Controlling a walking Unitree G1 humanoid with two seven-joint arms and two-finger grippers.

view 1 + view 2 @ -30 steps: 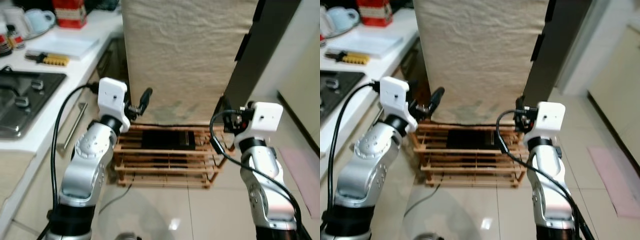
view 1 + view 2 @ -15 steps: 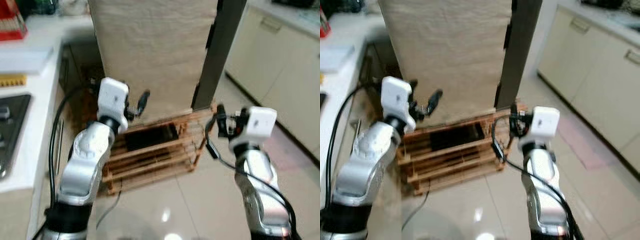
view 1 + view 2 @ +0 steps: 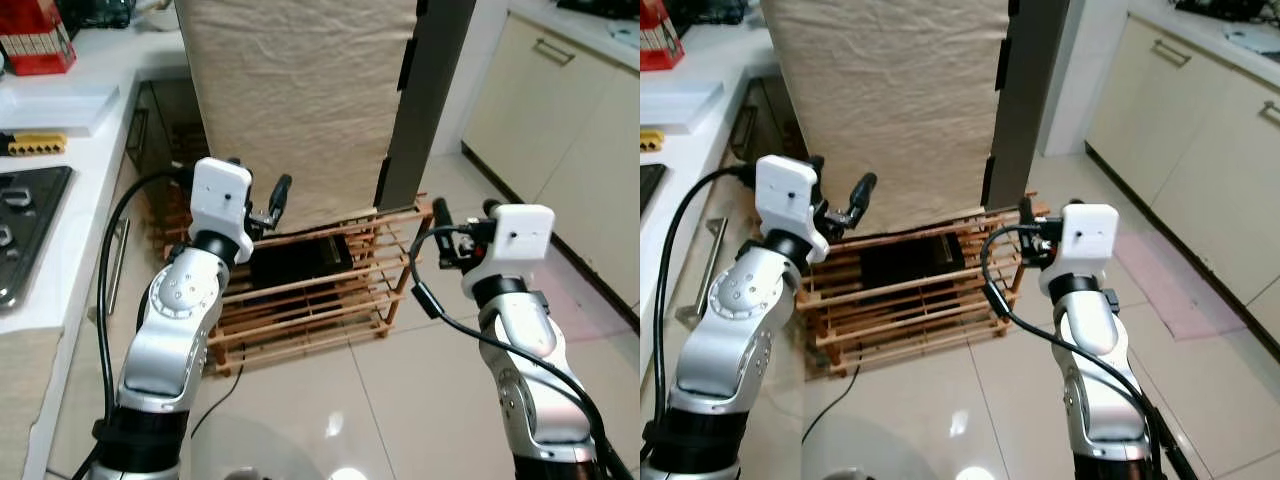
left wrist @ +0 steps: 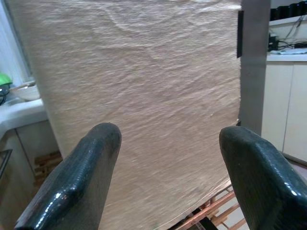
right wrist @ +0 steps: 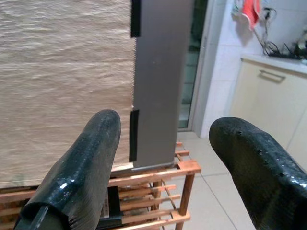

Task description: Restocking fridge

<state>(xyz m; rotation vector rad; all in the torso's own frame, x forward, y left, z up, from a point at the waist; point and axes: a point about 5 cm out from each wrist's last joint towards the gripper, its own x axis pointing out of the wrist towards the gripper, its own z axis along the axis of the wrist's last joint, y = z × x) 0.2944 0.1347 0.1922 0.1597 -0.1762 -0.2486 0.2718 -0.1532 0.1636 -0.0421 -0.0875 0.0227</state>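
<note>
- Fridge [image 3: 300,100], cloth-draped, stands on wooden rack [image 3: 310,300].
- Left gripper [image 4: 168,177] fingers apart, empty, facing the cloth.
- Right gripper [image 5: 168,177] fingers apart, empty, near the rack's right corner.

Ahead of me the fridge [image 3: 300,100] stands on a slatted wooden pallet [image 3: 300,310], its side draped in cloth [image 3: 880,100], with a box [image 3: 300,268] tucked inside the pallet under it. The counter [image 3: 70,150] runs along my left with a stove [image 3: 25,225] near its front edge and a tray [image 3: 50,105] behind that. Cabinets [image 3: 1200,150] line my right, a mat [image 3: 1170,285] on the floor [image 3: 980,420] at their foot.
</note>
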